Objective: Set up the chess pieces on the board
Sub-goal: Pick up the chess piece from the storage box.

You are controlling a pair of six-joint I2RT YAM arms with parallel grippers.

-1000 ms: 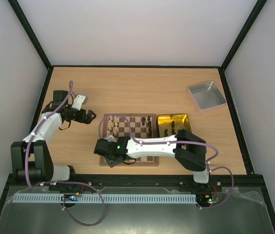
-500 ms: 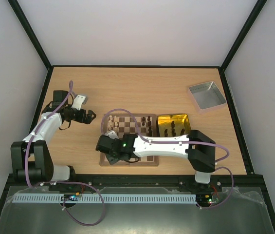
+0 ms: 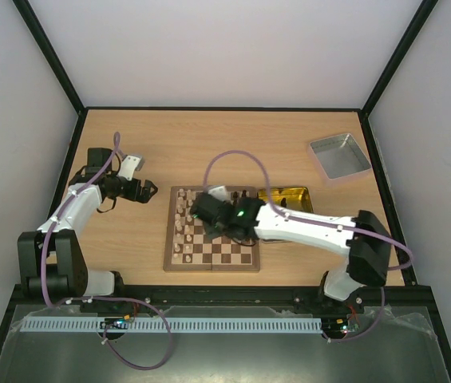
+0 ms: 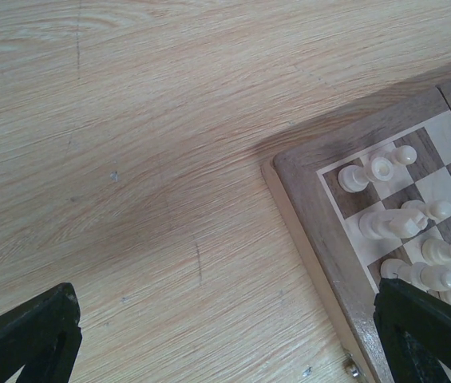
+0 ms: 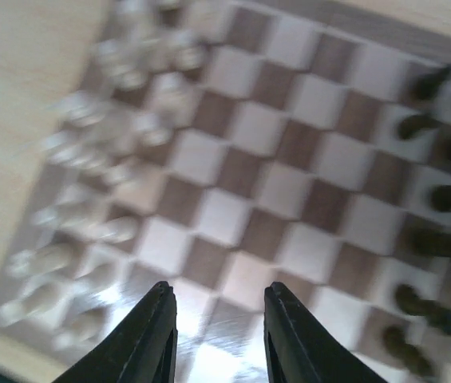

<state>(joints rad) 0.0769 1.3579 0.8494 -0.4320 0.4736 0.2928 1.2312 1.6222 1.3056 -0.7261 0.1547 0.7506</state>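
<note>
Right claw (image 5: 219, 289) and left claw (image 4: 223, 294) are spread and empty near the board (image 4: 301, 171). Chess pieces (image 4: 397, 222) appear light, rigid, easily toppled; pinch each at its stem.

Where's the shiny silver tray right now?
In the top view, the silver tray sits far right on the table, just beyond the gold tin.

A pale wooden table (image 3: 233, 144) sits between plain white walls (image 3: 209, 48).
</note>
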